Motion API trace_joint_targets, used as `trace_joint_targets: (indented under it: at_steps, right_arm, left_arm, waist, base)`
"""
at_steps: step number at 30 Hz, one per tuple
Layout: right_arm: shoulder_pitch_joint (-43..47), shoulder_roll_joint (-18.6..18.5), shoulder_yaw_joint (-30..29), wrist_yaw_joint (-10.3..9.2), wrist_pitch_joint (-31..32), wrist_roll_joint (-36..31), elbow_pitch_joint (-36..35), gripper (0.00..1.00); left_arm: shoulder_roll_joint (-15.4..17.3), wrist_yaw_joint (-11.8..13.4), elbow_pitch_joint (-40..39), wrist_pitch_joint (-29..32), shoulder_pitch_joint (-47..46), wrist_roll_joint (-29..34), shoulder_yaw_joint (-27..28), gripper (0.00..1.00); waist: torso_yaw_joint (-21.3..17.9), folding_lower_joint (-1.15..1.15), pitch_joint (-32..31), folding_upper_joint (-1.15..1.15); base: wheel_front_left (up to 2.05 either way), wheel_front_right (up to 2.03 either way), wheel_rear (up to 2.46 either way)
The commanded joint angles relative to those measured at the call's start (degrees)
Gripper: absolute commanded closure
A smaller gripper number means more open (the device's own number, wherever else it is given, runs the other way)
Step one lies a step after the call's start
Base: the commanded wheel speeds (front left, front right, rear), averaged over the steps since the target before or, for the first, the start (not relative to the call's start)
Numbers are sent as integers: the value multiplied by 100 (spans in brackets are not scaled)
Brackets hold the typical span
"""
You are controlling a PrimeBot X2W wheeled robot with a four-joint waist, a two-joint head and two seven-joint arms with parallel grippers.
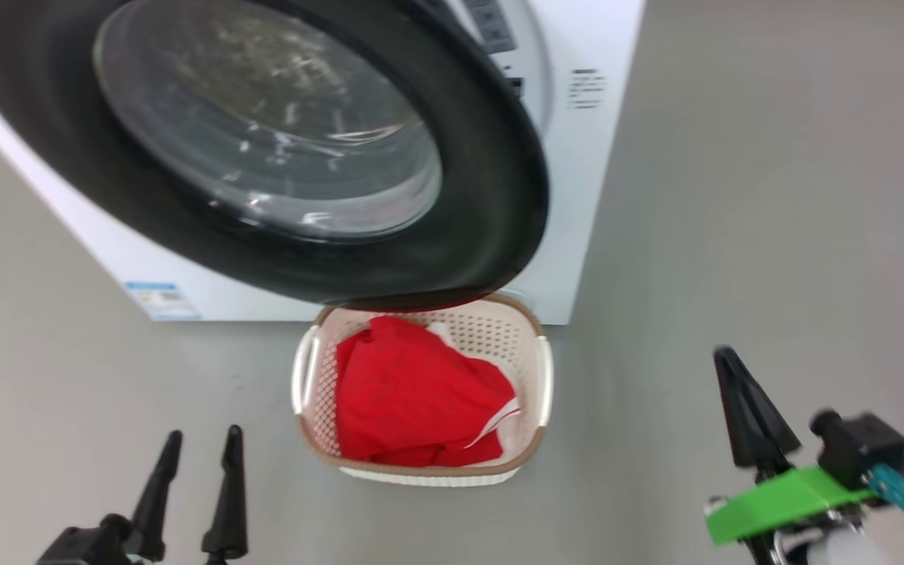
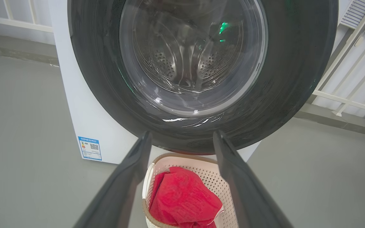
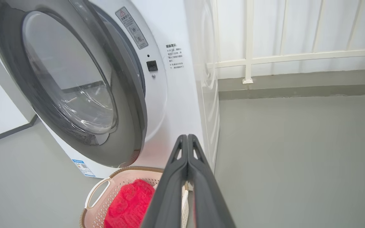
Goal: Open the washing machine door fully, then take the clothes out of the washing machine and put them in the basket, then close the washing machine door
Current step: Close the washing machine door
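The washing machine [image 1: 577, 180] is white, and its door [image 1: 491, 204], black-rimmed with a glass bowl, stands open; the right wrist view shows a gap at the latch side of the door [image 3: 128, 104]. Below the door's lower rim the cream basket [image 1: 544, 384] sits on the floor with the red clothes [image 1: 413, 392] inside. My left gripper [image 1: 203, 434] is open and empty, left of the basket and short of it. My right gripper [image 1: 725, 357] is shut on nothing, well to the right of the basket. Through the door glass [image 2: 192, 57] I see bare steel drum.
Grey floor [image 1: 774, 235] spreads to the right of the machine. A white railing [image 3: 296, 57] and a low kerb run behind it. A blue label [image 1: 162, 300] marks the machine's lower left corner.
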Motion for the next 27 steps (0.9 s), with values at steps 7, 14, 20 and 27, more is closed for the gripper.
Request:
trace_joint_targets:
  at_steps: [7,14,20,27]
  right_arm:
    - [-1089,-257,610,37,-37,-88,184,100]
    - [-1944,-404,870,37,-37,-88,417,100]
    - [-2609,-517,1008,37,-37,-87,632,100]
    - [-3037,-611,1053,37,-37,-77,750,100]
  left_arm:
    - [24,-32,-56,-69,-310,-428,-187,0]
    - [24,-32,-87,-69,-482,-650,-308,0]
    - [23,-32,-113,-69,-684,-789,-437,0]
    - [23,-32,-175,-69,-887,-938,-557,0]
  waist:
    - [749,0,368,0]
    - [1060,0,677,0]
    - [1261,0,987,0]
    - [1395,0,1305,0]
  base:
    - [0,0,0]
    - [0,0,0]
    - [0,0,0]
    - [0,0,0]
